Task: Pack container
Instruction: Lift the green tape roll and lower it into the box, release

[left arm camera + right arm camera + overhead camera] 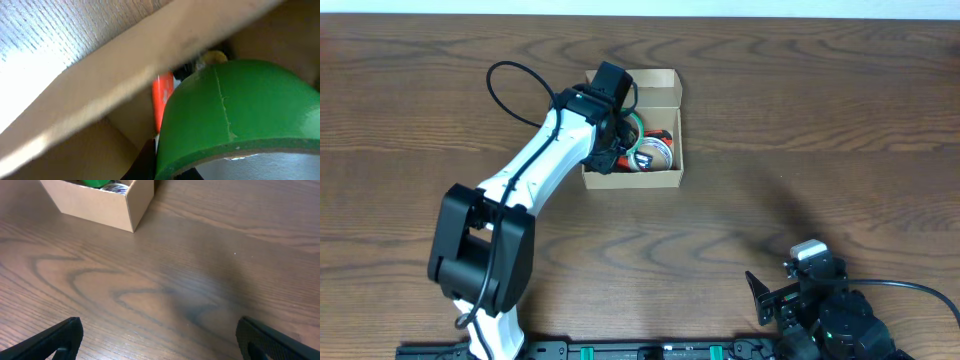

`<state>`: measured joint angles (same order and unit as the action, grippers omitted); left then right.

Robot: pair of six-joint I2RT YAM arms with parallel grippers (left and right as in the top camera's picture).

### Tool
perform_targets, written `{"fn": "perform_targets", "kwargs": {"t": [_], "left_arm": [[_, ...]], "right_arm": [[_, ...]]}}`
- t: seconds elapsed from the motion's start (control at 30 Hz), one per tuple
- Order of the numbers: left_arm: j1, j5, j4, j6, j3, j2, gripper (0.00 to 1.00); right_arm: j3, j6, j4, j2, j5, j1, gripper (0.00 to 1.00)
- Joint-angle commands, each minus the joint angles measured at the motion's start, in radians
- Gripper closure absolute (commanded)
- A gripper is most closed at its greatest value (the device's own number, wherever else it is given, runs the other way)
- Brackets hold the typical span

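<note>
The tan cardboard container (pixel 663 84) stands open at the table's far middle, and its corner shows in the right wrist view (pixel 100 202). My left gripper (pixel 623 140) reaches down inside it. In the left wrist view the left gripper (pixel 167 172) is shut on the wall of a green tape roll (pixel 235 105), one finger outside and one inside the ring. The green roll's edge shows from overhead (pixel 638 127). Another tape roll (pixel 656 152) lies in the box beside it. My right gripper (pixel 160 342) is open and empty, well up over bare wood at the front right (pixel 782 300).
A cardboard wall or flap of the box (pixel 125 65) runs close across the left wrist view. An orange object (pixel 162 95) sits behind the green roll inside the box. Bare wood table (pixel 770 180) lies between the box and the right arm.
</note>
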<state>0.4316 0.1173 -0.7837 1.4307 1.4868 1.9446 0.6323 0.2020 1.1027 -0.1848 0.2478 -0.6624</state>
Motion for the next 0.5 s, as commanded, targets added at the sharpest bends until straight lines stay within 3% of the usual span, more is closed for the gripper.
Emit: {"fn": "perform_targets", "kwargs": {"t": [0.0, 0.13, 0.3, 0.47], "left_arm": [[-0.015, 0.011, -0.005, -0.021, 0.030, 0.031, 0.94], [-0.024, 0.030, -0.005, -0.021, 0.030, 0.044, 0.94], [-0.027, 0.040, -0.005, -0.021, 0.030, 0.047, 0.74], [-0.027, 0.041, -0.005, -0.021, 0.030, 0.047, 0.69]], "right_arm": [[-0.001, 0.011, -0.002, 0.008, 0.010, -0.006, 0.01], [-0.001, 0.011, -0.002, 0.008, 0.010, -0.006, 0.01], [-0.001, 0.011, -0.002, 0.008, 0.010, -0.006, 0.01], [-0.001, 0.011, -0.002, 0.008, 0.010, -0.006, 0.01]]}}
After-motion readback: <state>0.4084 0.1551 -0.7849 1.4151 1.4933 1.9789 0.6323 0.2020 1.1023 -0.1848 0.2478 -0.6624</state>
